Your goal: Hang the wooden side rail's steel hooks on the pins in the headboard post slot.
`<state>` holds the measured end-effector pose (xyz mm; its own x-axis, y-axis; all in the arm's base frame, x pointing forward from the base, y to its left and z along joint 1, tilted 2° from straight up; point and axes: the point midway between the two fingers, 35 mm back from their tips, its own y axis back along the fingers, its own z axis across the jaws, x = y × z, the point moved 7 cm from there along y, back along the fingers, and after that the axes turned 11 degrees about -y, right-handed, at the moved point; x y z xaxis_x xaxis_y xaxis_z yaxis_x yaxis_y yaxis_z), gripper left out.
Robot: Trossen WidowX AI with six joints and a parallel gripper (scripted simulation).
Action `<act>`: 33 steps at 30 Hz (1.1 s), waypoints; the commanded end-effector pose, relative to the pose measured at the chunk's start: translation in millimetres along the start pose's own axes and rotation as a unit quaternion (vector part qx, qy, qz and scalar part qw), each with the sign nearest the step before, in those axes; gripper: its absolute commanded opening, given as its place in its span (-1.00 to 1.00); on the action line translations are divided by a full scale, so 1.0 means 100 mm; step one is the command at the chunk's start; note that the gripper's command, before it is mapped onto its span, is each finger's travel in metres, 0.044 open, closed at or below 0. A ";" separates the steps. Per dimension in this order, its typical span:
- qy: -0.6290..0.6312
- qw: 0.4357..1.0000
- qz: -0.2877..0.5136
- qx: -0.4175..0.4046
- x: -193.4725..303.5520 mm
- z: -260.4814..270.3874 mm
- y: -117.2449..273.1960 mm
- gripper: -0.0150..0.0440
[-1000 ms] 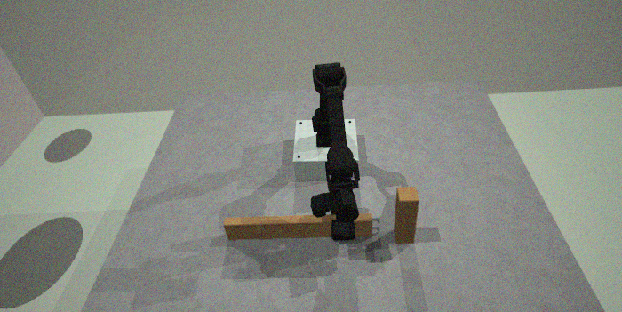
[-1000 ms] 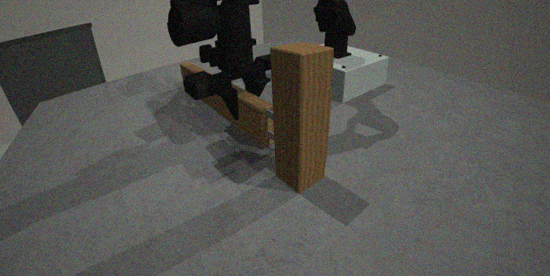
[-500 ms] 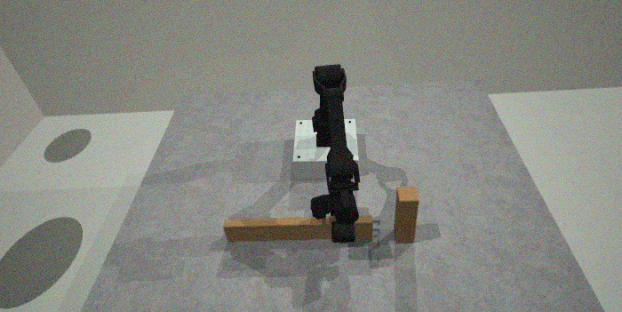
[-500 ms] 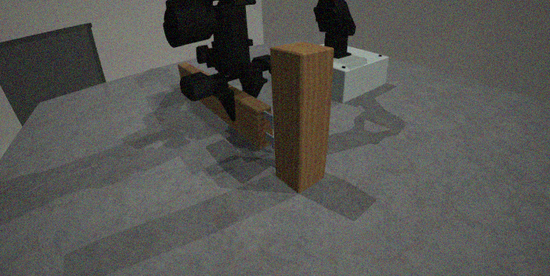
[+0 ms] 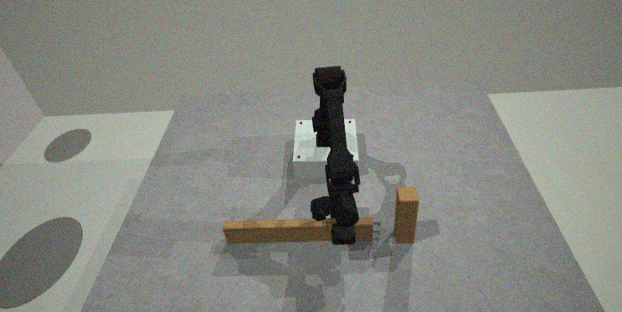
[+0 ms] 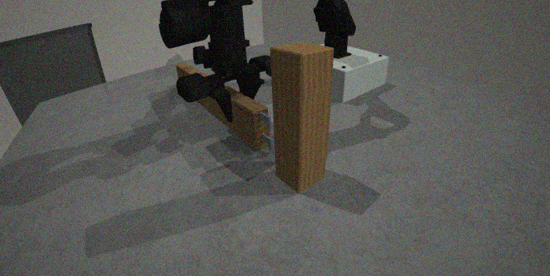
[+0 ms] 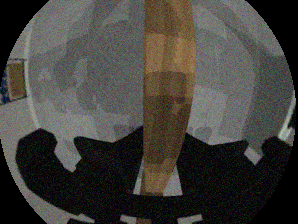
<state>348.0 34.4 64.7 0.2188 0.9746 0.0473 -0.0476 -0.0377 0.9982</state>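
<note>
The wooden side rail (image 5: 275,230) (image 6: 245,117) (image 7: 166,96) lies long across the table, its left end low. My gripper (image 5: 343,232) (image 6: 235,97) (image 7: 158,127) is shut on the rail near its right end, the end toward the post. The headboard post (image 5: 406,214) (image 6: 302,115) stands upright just right of the rail's end. The steel hooks (image 6: 265,125) (image 5: 377,228) on the rail's end sit a short gap from the post's left face. The slot and its pins are hidden from these views.
The arm's white base block (image 5: 307,148) (image 6: 361,72) stands behind the rail and post. A dark panel (image 6: 51,64) stands at the far left of the table. White slabs with dark round patches (image 5: 67,145) lie to the left, another white slab (image 5: 573,148) to the right.
</note>
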 end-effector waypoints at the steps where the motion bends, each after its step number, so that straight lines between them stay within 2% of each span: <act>1: 0.007 1.000 -0.001 -0.006 0.01 0.06 0.00 -0.49; 33: 0.007 1.000 -0.001 -0.006 0.00 0.00 0.03 -0.49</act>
<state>348.6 34.4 65.4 0.2176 0.9748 0.0489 -0.0551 -0.0378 0.9978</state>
